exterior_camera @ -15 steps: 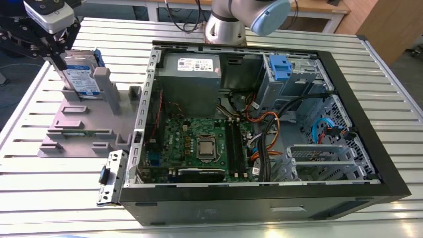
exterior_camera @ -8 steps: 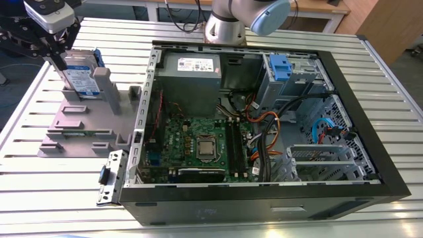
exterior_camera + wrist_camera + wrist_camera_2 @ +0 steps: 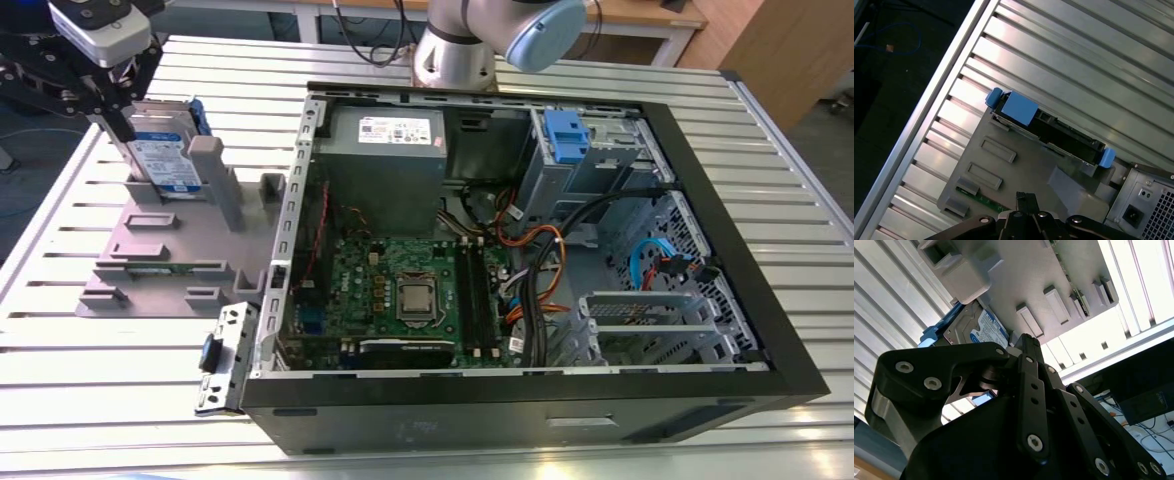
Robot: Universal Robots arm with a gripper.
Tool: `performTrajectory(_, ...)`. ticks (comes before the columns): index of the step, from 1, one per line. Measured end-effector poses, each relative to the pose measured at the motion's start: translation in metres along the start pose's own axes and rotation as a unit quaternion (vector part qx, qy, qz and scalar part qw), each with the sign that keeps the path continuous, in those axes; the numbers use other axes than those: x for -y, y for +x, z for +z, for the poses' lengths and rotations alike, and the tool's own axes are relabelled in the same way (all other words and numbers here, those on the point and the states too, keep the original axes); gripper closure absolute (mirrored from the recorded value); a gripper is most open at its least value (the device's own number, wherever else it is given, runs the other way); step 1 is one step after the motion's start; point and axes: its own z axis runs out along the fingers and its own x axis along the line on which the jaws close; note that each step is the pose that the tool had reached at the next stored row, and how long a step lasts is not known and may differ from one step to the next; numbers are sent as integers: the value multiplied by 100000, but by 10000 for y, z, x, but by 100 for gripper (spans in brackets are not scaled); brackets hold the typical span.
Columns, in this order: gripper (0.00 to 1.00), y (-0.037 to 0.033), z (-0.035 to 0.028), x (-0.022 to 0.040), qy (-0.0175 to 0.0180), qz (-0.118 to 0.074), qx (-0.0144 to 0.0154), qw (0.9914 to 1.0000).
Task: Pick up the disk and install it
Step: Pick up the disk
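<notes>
Closest to you in both wrist views is the black gripper [image 3: 1025,340] [image 3: 1026,198]; it is closed. Look at the exterior view and you find it hanging over the grey stand [image 3: 160,240], near the upper edge of the disk [image 3: 167,152] on its labelled side; whether they touch is unclear. Your disk stands upright on edge in the stand, framed by its blue bracket, near the far edge of the slatted metal table [image 3: 94,390] toward the exterior view's left. Just beside the stand, toward the exterior view's right, lies the open computer case [image 3: 534,405], its power supply [image 3: 387,150] against the far wall.
</notes>
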Motion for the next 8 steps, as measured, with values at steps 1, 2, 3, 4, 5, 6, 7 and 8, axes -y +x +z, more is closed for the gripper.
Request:
performTrajectory(1,89,0,0,0,0,-31,0,100000)
performTrajectory(2,89,0,0,0,-3,-60,-1,100000)
performTrajectory(3,89,0,0,0,-1,-93,-5,100000)
performTrajectory(4,89,0,0,0,-2,-128,-9,100000)
performTrajectory(5,89,0,0,0,-2,-162,-10,100000)
performTrajectory(6,89,0,0,0,0,-196,-10,100000)
performTrajectory(7,89,0,0,0,0,-232,-12,100000)
performTrajectory(8,89,0,0,0,-1,-267,-13,100000)
